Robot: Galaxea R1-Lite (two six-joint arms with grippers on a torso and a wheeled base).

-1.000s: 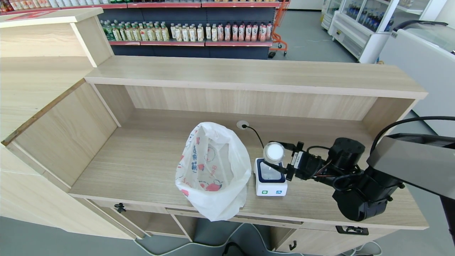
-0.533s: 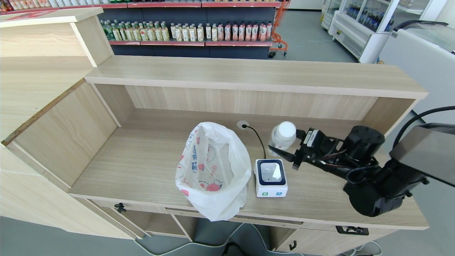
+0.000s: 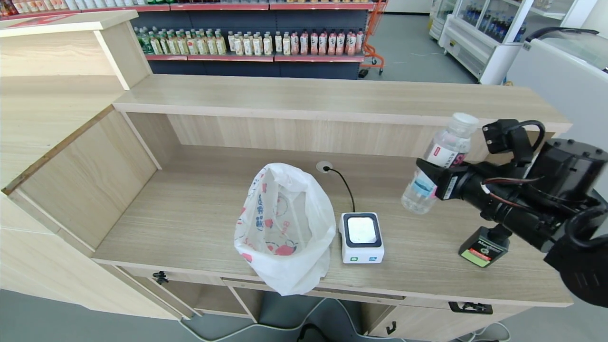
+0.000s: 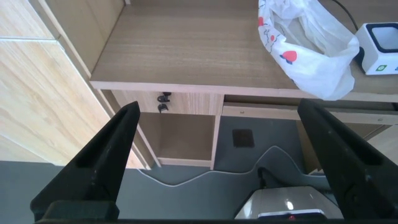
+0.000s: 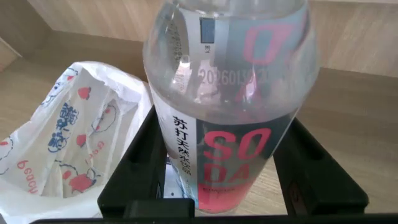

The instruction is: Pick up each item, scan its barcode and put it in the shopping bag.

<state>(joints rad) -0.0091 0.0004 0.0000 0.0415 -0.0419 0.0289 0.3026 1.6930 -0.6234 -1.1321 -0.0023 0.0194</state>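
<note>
- Moved: bottle [image 3: 439, 161] no longer over the scanner [image 3: 362, 236]; right end effector [image 3: 430, 176] has carried it up and off toward the right end of the bench [image 3: 190, 213].
- Right end effector pinching the bottle around its body. Bottle clear, white cap uppermost, tilted, in the air, well apart from the shopping bag [image 3: 285, 223].
- Shopping bag open-mouthed at mid front edge, scanner just beside it.
- Left end effector [image 4: 217, 109] spread, holding nothing, out past the front edge.
- Small black box [image 3: 483, 246] near the front right corner.

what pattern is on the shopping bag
The shopping bag is white plastic with small red shapes and blue lettering, clearest in the right wrist view.
</note>
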